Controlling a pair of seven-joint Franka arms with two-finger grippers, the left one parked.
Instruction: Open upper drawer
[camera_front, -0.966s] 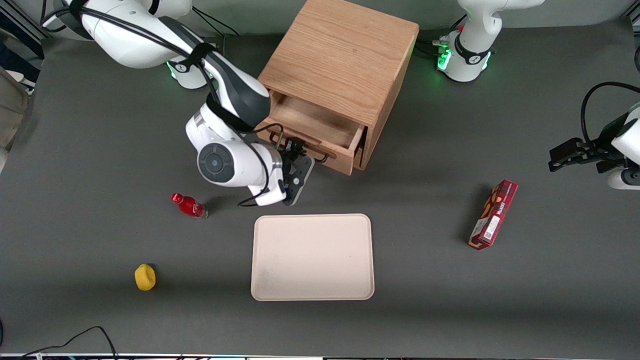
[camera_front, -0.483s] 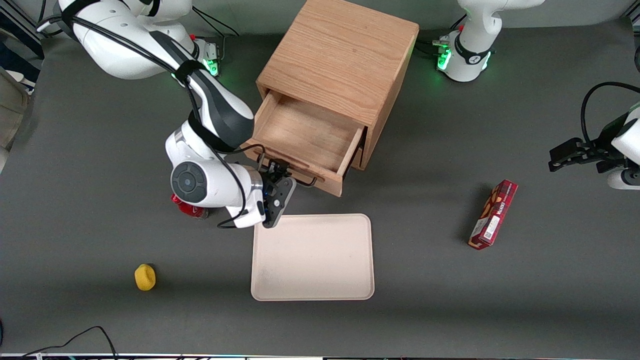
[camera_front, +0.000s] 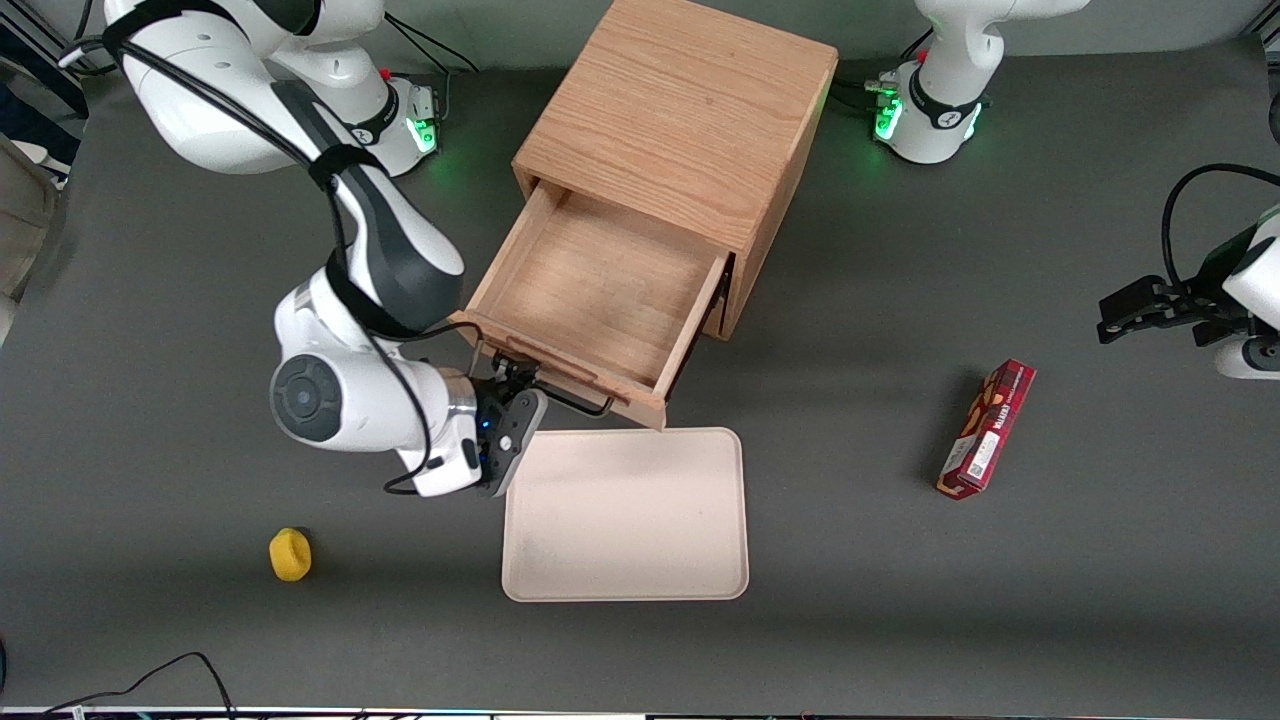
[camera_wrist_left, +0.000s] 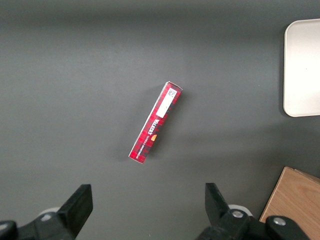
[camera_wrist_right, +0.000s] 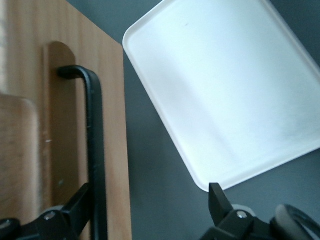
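Note:
The light oak cabinet (camera_front: 680, 110) stands at the back of the table. Its upper drawer (camera_front: 600, 300) is pulled far out toward the front camera, and its bare oak floor shows. The black wire handle (camera_front: 560, 395) runs along the drawer front, just above the tray's edge. My right gripper (camera_front: 510, 385) is at the handle's end nearer the working arm. In the right wrist view the gripper (camera_wrist_right: 149, 189) is open wide. The handle (camera_wrist_right: 95, 150) lies between the fingers, close against one finger (camera_wrist_right: 75, 210). The lower drawer is hidden under the upper one.
A cream tray (camera_front: 625, 515) lies just in front of the open drawer and also shows in the right wrist view (camera_wrist_right: 225, 85). A yellow object (camera_front: 290, 554) lies nearer the camera, toward the working arm's end. A red box (camera_front: 985, 428) lies toward the parked arm's end.
The upper drawer has slid much farther out toward the front camera, with my gripper moving along at its handle. My arm now covers the red bottle seen earlier.

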